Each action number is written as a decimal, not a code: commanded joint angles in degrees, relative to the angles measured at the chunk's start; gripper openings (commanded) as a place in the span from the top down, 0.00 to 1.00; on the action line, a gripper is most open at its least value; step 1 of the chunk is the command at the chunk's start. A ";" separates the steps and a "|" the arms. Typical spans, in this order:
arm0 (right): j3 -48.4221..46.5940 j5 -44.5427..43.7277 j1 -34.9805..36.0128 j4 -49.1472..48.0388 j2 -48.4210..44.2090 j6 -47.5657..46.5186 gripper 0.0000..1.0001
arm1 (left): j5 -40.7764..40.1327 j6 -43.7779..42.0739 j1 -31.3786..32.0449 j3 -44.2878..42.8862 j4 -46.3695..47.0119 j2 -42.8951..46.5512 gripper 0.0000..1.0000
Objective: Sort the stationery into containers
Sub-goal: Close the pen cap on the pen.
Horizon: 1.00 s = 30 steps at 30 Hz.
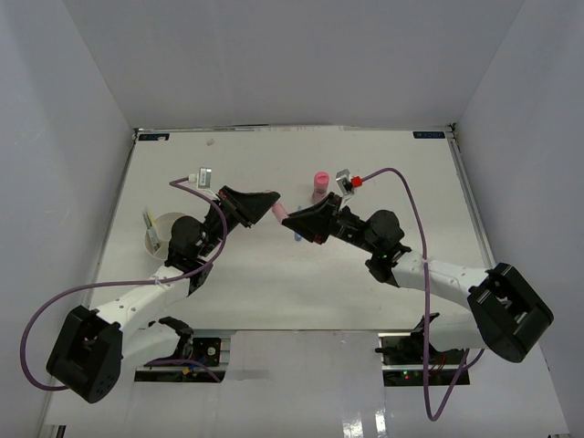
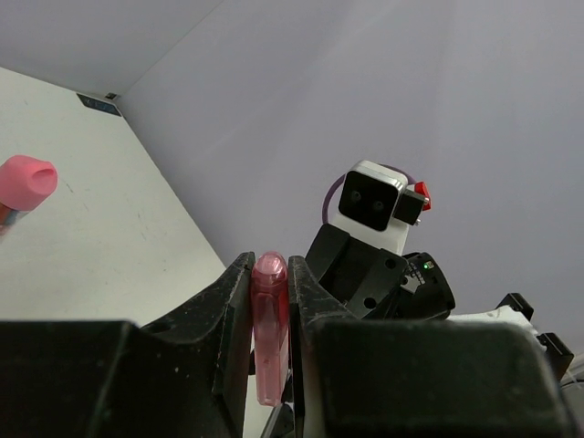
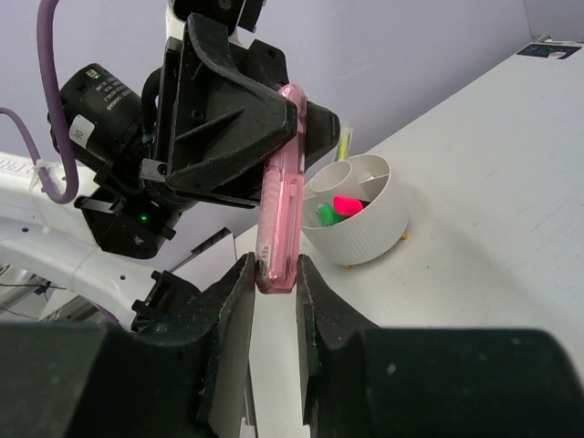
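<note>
Two grippers on one item, held in the air over mid-table (image 1: pixel 274 287).

**Item:** pink highlighter (image 3: pixel 276 228), translucent body, clear of the surface.

**Long axis:** runs from one gripper to the other. In the top view the two arms meet tip to tip, with the highlighter bridging the short gap between them. In the right wrist view it stands nearly upright and leans slightly.

**Left gripper (image 2: pixel 270 265):** clamped on the highlighter. The rounded end pokes out just past its fingertips.

**Right gripper (image 3: pixel 274 262):** jaws pressed against the opposite, squarer end, one finger on each flat side. No gap shows between finger and body.

**Cup (image 3: pixel 365 239):** white, round, with inner dividers. It stands on the table on the left arm's side, close to that arm's forearm and well apart from the right arm's base. Green and pink pieces already lie inside.

**Also present:** pink cylinder (image 1: pixel 319 181), upright on the table beyond the right gripper and not touched.

**Judgement:** this looks like a hand-to-hand transfer at the point where both arms grip. The left arm is the nearer one to the cup. One gripper must let go along the long axis without dragging the highlighter askew in the other.
</note>
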<state>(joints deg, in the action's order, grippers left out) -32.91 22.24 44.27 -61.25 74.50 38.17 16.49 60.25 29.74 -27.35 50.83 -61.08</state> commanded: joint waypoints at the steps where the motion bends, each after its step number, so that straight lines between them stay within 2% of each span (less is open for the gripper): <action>1: -1.28 0.09 -0.15 -0.54 -2.07 -1.87 0.92 | 2.92 -1.97 -0.21 0.20 0.15 1.13 0.78; 3: -1.37 -0.53 -0.15 1.04 -3.39 -3.10 0.92 | 3.55 -3.02 -0.21 0.37 -1.52 1.75 0.64; 6: -1.11 -1.14 -0.24 3.77 -4.71 -4.42 0.92 | 3.64 -5.48 -0.21 0.46 -5.11 3.59 0.52; 9: -0.14 -1.23 -0.33 4.04 -5.24 -4.95 0.92 | 2.93 -8.38 -0.21 -0.24 -10.21 5.53 0.43; 15: 0.65 -0.18 -0.68 4.39 -5.24 -5.13 0.92 | 2.06 -13.74 -0.38 -3.66 -19.79 7.64 0.39; 20: 1.09 2.45 -2.96 10.34 -6.55 -6.35 0.92 | 3.45 -23.83 -0.82 -8.85 -28.93 9.31 0.39; 24: 0.92 7.37 -6.47 16.92 -8.05 -7.76 0.92 | 6.96 -31.67 -1.26 -13.60 -35.87 9.14 0.37; 30: -0.58 17.21 -11.48 24.95 -11.30 -12.59 0.92 | 17.68 -40.46 -2.05 -18.52 -45.19 6.68 0.36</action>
<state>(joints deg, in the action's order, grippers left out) -31.97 32.51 34.17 -39.81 65.91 29.21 26.96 27.03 28.18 -43.27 13.06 -53.45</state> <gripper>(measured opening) 0.241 0.635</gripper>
